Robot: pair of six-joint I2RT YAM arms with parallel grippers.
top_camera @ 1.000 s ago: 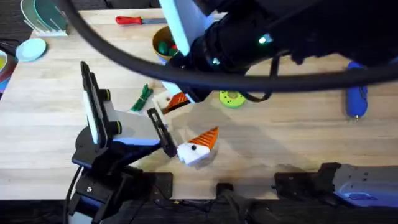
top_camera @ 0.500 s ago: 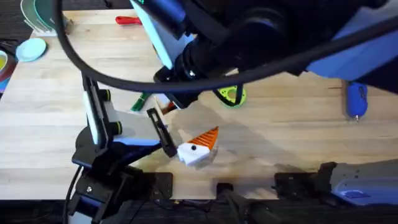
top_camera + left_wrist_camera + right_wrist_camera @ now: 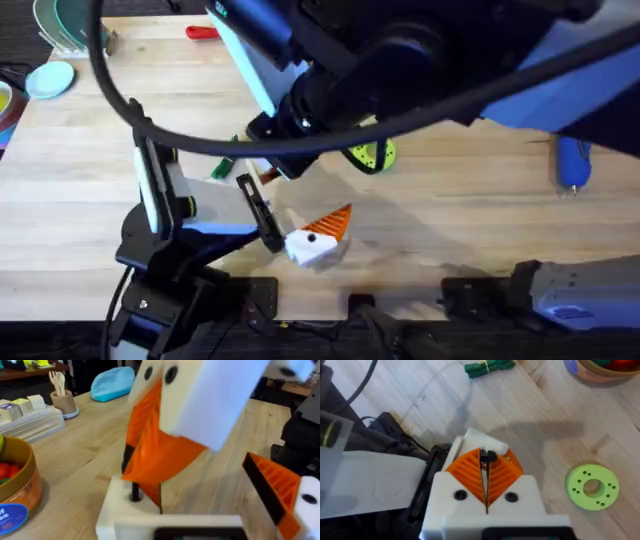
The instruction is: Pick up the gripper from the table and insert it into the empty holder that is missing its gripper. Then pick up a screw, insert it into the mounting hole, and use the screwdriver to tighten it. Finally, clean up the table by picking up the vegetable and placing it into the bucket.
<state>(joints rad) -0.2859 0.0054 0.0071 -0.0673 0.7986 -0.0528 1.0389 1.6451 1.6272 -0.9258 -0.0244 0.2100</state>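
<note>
Green round disc [image 3: 591, 486], red-handled tool [image 3: 203, 32], wooden table [image 3: 60, 170].

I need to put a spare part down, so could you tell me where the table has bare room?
The wood between the green disc and the blue screwdriver is bare, running toward the near edge. So is the left side, between the light blue dish and the left arm. The middle is crowded: vegetable, right claw, left claw.

No whole word can be read anywhere. The bucket [image 3: 15, 490] carries a blue round label with white print near its base, but the edge of the left wrist view cuts it off and the letters stay illegible.
</note>
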